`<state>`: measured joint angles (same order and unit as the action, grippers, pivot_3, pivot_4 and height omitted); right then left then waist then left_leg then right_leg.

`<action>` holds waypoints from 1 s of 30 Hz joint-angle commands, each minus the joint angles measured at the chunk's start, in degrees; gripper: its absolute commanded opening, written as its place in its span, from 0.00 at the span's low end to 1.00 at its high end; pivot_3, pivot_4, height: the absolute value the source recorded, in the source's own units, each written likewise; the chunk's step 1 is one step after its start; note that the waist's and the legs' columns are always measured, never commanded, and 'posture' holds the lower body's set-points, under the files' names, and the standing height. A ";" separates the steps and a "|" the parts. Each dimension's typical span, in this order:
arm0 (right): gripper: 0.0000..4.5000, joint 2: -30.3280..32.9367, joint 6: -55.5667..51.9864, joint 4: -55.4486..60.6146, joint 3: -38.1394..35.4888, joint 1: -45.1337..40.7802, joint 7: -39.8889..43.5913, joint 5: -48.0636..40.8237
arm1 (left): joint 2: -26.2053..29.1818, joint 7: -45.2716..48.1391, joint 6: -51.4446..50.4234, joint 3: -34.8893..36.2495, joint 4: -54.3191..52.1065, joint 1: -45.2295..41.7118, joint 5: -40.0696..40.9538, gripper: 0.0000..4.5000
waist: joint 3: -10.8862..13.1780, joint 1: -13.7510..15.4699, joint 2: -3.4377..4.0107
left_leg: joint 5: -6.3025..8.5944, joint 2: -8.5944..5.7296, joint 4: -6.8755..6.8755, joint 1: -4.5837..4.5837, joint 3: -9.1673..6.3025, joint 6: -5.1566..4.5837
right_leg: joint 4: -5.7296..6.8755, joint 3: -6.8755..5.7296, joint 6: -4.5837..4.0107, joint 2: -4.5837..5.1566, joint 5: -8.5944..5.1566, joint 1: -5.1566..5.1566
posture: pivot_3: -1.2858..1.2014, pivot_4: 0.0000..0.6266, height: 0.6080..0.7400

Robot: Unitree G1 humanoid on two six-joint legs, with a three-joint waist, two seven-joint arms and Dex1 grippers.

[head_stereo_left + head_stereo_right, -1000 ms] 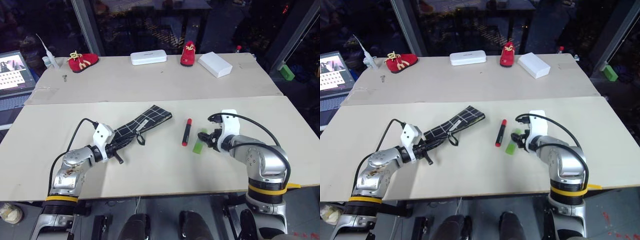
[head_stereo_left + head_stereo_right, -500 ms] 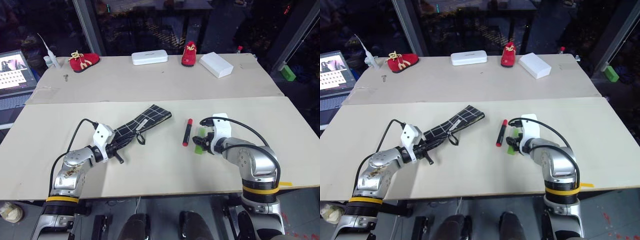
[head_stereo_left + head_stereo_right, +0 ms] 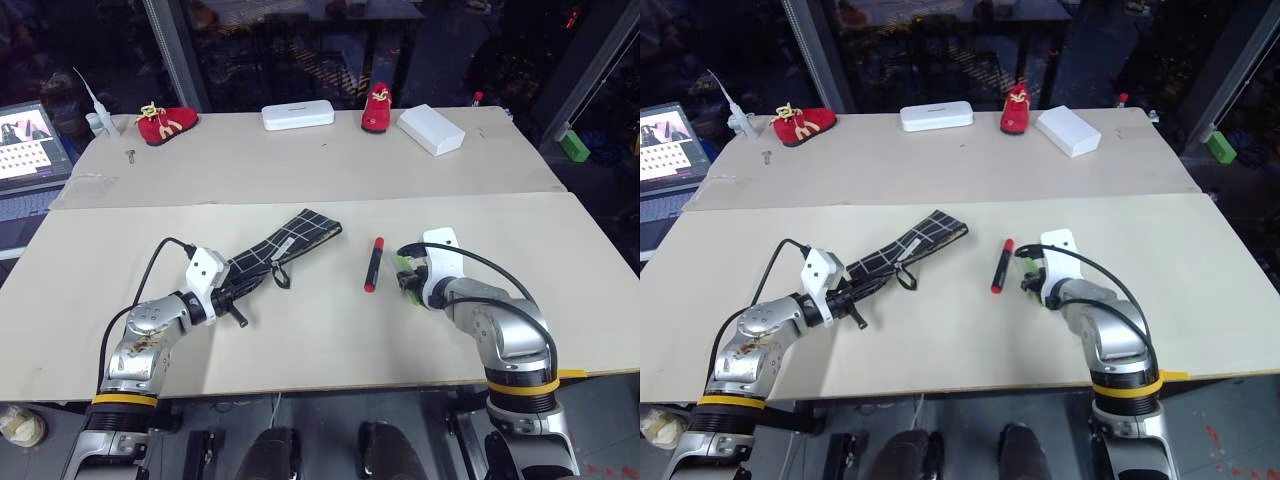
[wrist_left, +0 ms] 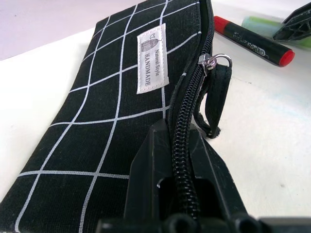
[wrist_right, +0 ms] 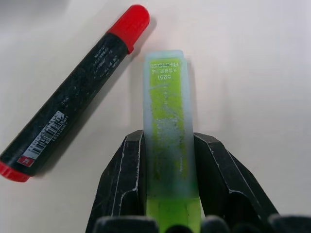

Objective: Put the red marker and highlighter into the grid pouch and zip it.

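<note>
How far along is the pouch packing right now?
Nothing is packed yet. The left end effector pinches the grid pouch at its zipper edge; the right end effector has closed on the highlighter. The red marker lies on the table; inserting both and zipping remain.

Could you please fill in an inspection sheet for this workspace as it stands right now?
Surface: pale table of two boards, one seam across.
Job's things: grid pouch is held up by the left gripper; red marker lies loose beside the highlighter.
Clutter: two red shoes, white case, white box along the far edge.
Grippers: left gripper, jaws shut on the grid pouch's zipper edge; right gripper, jaws closed on the highlighter's sides.
Cables: black cable looping over each wrist.
Surroundings: laptop at far left; dark glass behind.
</note>
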<state>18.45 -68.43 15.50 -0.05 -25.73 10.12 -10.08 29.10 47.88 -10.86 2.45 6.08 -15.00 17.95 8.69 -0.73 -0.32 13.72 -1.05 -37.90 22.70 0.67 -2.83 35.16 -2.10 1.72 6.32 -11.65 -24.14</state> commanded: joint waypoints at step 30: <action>0.23 18.86 56.61 -9.99 18.24 -11.83 35.83 14.64 | 1.13 2.24 -2.39 -0.93 -5.37 -1.05 0.56 0.00 | 0.02 0.10 -0.03 | 0.00 0.04 -0.06 0.05 0.01 0.00 | -0.07 -0.01 0.00 -0.05 0.00 -0.03 | 0.52 0.24 1.00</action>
<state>37.43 -13.29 5.06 19.20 -36.83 46.07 3.69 29.69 50.07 -13.02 1.12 2.91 -15.70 18.08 8.71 -0.63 -0.35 13.72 -1.01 -37.96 22.75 0.68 -2.83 35.09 -2.11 1.71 6.27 -11.65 -24.17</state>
